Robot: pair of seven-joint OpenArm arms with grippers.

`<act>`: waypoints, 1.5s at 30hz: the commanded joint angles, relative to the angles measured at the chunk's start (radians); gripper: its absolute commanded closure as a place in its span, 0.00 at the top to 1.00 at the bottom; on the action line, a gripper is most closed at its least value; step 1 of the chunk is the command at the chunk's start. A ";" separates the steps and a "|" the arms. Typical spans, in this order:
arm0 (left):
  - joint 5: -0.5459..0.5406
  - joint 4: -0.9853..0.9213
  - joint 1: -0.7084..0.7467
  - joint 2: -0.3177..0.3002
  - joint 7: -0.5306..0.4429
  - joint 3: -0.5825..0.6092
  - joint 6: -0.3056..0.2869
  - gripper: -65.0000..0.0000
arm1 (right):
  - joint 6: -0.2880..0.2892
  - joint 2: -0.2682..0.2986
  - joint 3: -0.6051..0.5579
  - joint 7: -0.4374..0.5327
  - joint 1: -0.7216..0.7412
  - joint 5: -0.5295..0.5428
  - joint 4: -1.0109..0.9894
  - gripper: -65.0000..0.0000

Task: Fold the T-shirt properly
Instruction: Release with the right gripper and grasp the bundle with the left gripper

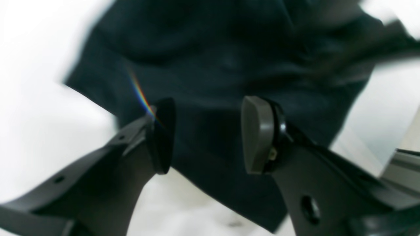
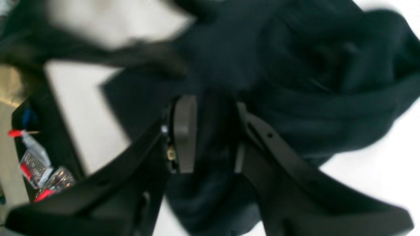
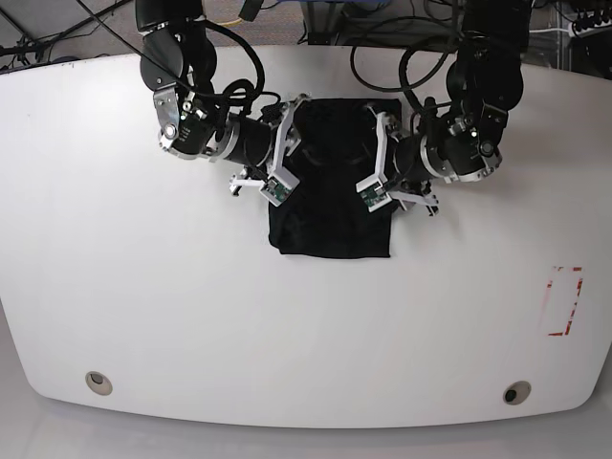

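The left pincer [image 1: 208,134] hovers with jaws apart above the T-shirt [image 3: 330,182]; the right pincer [image 2: 210,131] hovers part open above it, probably to turn it over on the bench [image 3: 143,287].

T-shirt [image 3: 330,196] on table [image 3: 143,306], between both arms.

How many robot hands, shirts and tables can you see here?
Robot hands: 2, the left gripper and the right gripper
Shirts: 1, the black T-shirt
Tables: 1, the white table
Total: 4
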 commanded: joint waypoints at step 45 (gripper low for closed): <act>0.145 0.059 -0.008 0.146 -0.133 0.161 0.360 0.71 | 0.003 0.129 0.302 -0.122 0.112 -0.028 -0.007 0.24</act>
